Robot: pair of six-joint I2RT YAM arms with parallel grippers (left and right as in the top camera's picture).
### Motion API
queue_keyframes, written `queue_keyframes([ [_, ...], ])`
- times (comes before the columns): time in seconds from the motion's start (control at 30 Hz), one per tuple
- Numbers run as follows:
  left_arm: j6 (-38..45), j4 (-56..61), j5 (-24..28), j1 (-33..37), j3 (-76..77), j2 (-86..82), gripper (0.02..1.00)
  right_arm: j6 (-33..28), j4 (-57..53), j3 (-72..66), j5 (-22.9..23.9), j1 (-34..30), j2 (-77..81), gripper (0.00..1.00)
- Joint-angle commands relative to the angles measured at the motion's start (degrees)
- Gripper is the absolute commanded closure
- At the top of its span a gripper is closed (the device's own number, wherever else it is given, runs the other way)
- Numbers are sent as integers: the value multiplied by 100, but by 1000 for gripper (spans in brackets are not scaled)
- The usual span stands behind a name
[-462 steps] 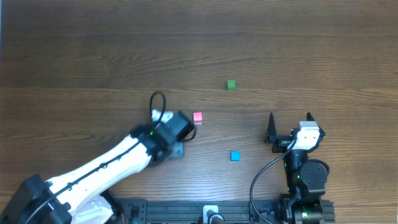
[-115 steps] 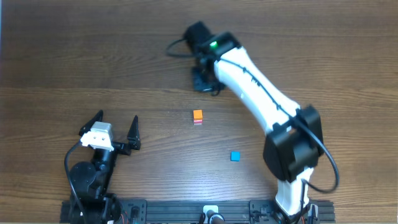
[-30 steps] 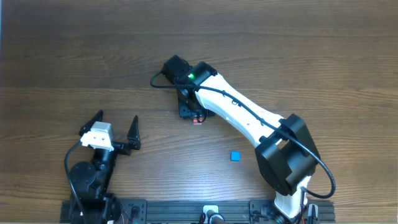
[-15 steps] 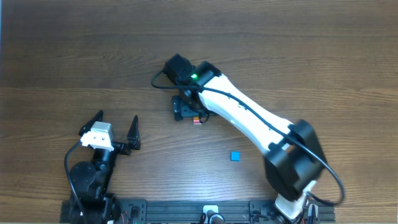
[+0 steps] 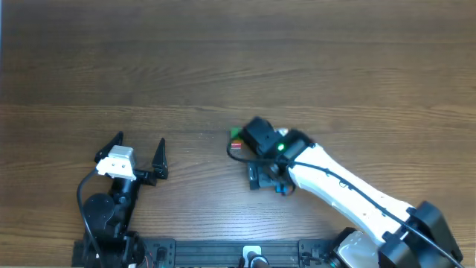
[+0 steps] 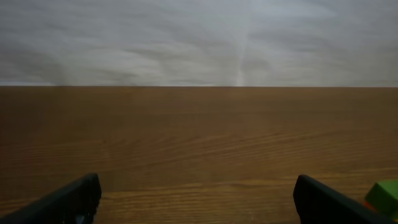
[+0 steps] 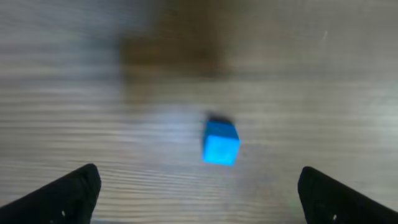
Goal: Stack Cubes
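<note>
Near the front middle of the table [image 5: 238,59], we are hanging our right gripper [image 7: 199,186] over the blue cube [image 7: 220,142]. Its jaws are spread wide. The cube is lying ahead of the gap between the fingers and is touching neither. The blue cube is sitting flat on the wood by itself, and in the top view it is peeking out from under the right arm [image 5: 335,186]. Just beyond it, toward the table's centre, the stack [image 5: 235,144] is standing with the green cube [image 5: 236,134] on top. Our left wrist view is catching that green cube with an orange cube [image 6: 369,205] directly beneath it. Over at the left, we are resting our left gripper [image 5: 140,143] near its base, jaws wide and holding nothing, well apart from every cube.
</note>
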Motion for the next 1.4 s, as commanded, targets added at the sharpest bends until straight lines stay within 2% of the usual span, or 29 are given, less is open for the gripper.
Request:
queue_keyframes([
  [0.03, 68, 0, 74, 26, -35, -35, 20, 588, 691, -1012, -160, -11, -96, 7],
  [0.3, 68, 0, 74, 26, -35, -35, 18, 1056, 1270, -1526, -173, -9, -66, 12],
  [0.47, 68, 0, 74, 26, -35, -35, 18, 1084, 1460, -1622, -168, -11, -20, 38],
  [0.57, 68, 0, 74, 26, -35, -35, 18, 1088, 1567, -1622, -166, -9, -20, 95],
  [0.73, 68, 0, 74, 26, -35, -35, 18, 1123, 1639, -1652, -149, -9, -20, 281],
  [1.03, 68, 0, 74, 26, -35, -35, 18, 1204, 1670, -1797, -96, -9, -20, 375],
  [1.4, 68, 0, 74, 26, -35, -35, 18, 1202, 1738, -1799, -85, -9, -20, 630],
])
